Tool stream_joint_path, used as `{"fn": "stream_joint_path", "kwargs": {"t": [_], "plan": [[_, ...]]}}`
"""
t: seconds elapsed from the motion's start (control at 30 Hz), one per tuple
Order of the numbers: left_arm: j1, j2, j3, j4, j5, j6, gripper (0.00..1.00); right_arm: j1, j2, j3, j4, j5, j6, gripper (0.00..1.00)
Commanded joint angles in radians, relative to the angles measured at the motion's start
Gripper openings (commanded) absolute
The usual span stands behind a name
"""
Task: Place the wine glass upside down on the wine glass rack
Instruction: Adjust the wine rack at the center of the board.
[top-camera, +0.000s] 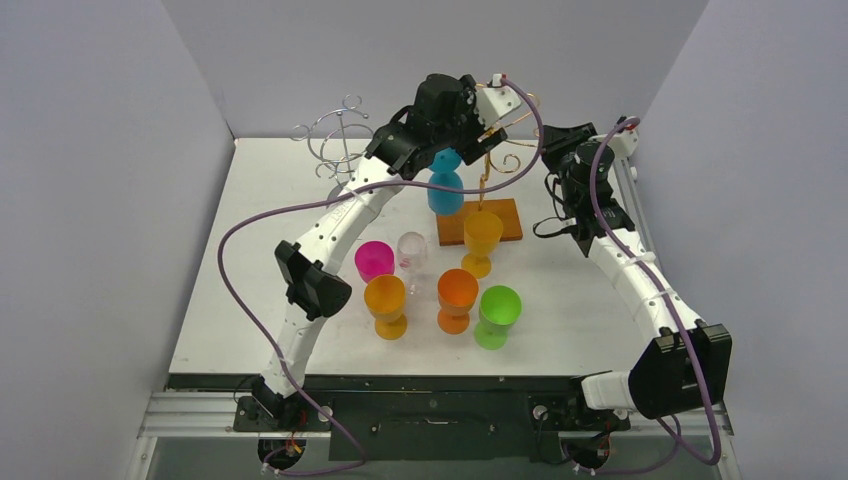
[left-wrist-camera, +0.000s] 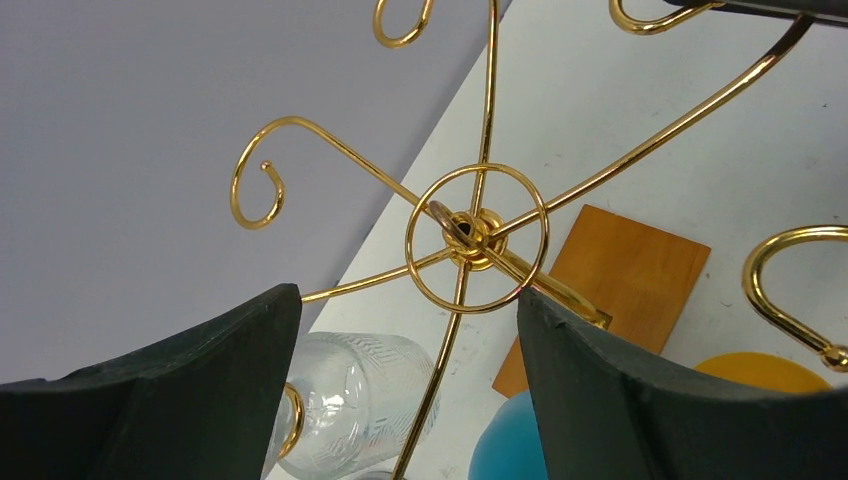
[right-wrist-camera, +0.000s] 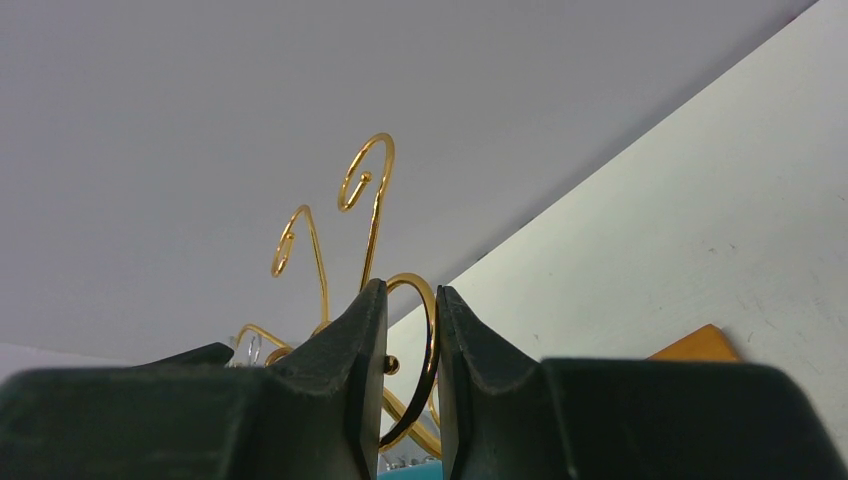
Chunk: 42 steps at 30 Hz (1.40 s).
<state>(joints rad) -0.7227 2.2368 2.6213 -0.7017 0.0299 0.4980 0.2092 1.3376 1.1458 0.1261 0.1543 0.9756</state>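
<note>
The blue glass (top-camera: 445, 188) is bright blue and not see-thru. It has a fat round part and a thinner part on top. The thin part goes up toward the L pincer (left-wrist-camera: 410, 300), so the glass sits right under it. In the L wrist pic only a round blue bit (left-wrist-camera: 505, 445) shows, low down btwn the fingers and close to one of them.

The L pincer is wide, w/ nothing squeezed in it. I can't tell if the blue glass hangs on the gold rack (left-wrist-camera: 477, 235) or not. The rack's ring and curly arms are spread out just past the L fingers. Its wood base (left-wrist-camera: 625, 265) is below that.

The R pincer (right-wrist-camera: 412, 295) is narrow. It is pinched on a curl of the gold rack, and the blue glass is on the far side of the rack from it.

A clear glass (left-wrist-camera: 350, 400) peeks out by one L finger, and a yellow glass (left-wrist-camera: 765, 372) by the other.
</note>
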Motion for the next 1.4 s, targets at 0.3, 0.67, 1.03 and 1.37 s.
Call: {"fn": "stream_joint_path", "kwargs": {"t": [0.3,0.67,1.03,1.37], "plan": [[0.034,-0.069,-0.011,0.1,-0.03,-0.035,0.89,0.013,0.019,0.055,-0.123,-0.08,-0.074,0.12],[0.051,-0.275,-0.106,0.005,0.107,-0.116,0.96,-0.072,-0.083,0.061,-0.208,-0.16,-0.095,0.5],[0.216,-0.499,-0.189,-0.089,0.213,-0.295,0.96,-0.184,-0.196,0.152,-0.366,-0.273,-0.175,0.72],[0.54,-0.767,-0.441,-0.254,0.278,-0.36,0.96,0.276,-0.314,0.217,-0.664,0.001,-0.413,0.7]]}}
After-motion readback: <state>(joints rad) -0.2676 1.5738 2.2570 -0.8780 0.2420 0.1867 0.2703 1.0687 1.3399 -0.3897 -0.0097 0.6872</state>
